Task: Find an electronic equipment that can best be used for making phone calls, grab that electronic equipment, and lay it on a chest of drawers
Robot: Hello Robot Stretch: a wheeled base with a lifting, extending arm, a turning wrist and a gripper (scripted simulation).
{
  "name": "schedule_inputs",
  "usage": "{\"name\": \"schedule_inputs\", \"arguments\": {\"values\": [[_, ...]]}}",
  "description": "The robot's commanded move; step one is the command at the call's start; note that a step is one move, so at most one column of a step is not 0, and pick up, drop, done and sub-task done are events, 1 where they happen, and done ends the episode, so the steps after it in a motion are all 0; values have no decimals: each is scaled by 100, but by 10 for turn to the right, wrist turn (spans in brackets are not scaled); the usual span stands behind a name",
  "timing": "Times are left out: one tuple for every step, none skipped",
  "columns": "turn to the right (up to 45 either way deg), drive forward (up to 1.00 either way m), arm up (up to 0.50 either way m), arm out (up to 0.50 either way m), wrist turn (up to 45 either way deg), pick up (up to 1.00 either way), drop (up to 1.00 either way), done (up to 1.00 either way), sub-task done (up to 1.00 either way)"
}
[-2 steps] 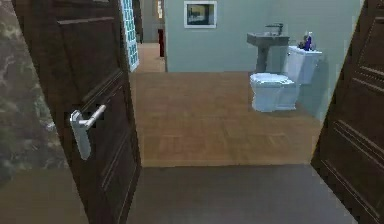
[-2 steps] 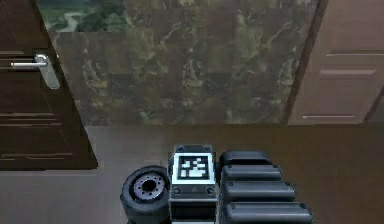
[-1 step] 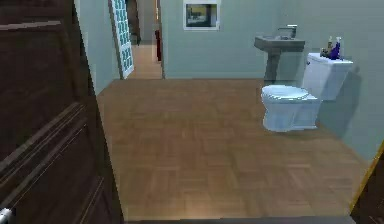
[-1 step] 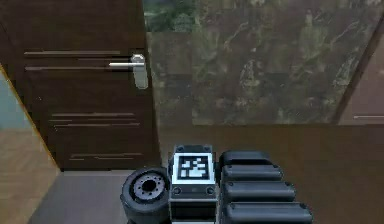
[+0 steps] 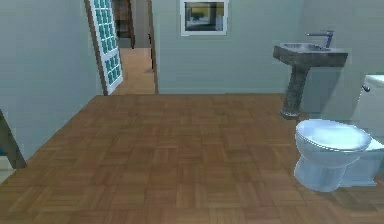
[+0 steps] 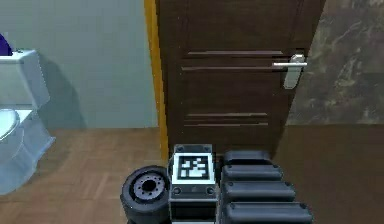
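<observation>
The arm's dark ribbed bar [image 6: 260, 188] sits low at the arm side view's bottom edge. A white square with black marks [image 6: 192, 166] stands at its left. Further left is the round dark body of the gripper [image 6: 147, 192]. Its far end is too low in the picture to make out, so I cannot tell whether it holds anything. Behind it are wooden floor and a dark brown door [image 6: 235, 70].
This is a bathroom with a parquet floor [image 5: 170, 150]. A white toilet [image 5: 333, 150] and a grey pedestal sink [image 5: 308, 62] stand at the forward view's right. A glass-paned door [image 5: 107, 45] stands ajar at the back left. The dark door has a silver lever handle [image 6: 292, 65].
</observation>
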Motion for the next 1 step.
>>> {"name": "schedule_inputs", "arguments": {"values": [[-30, 0, 0, 0, 0, 0, 0, 0, 0]]}}
